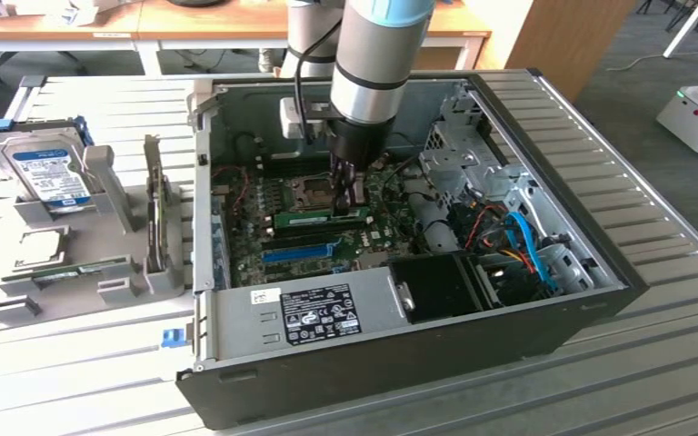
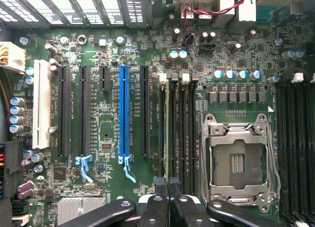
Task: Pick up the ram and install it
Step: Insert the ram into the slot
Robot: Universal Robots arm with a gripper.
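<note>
ram point(image 2: 169, 133): thin green circuit-board stick, edge-on over the black memory slots point(image 2: 183, 133) just beside the silver metal CPU socket point(image 2: 238, 160); seated or not, can't tell
gripper point(image 2: 168, 185): black fingers point(image 2: 161, 183) pinched tight on it, hiding its near end

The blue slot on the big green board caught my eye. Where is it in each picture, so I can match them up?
Exterior view: the blue slot lies on the board inside the open computer case, nearer the camera than the memory stick.
Wrist view: the blue slot runs between long black slots.
Shared landmark: the square metal socket, seen in the wrist view beyond those black slots.
</note>
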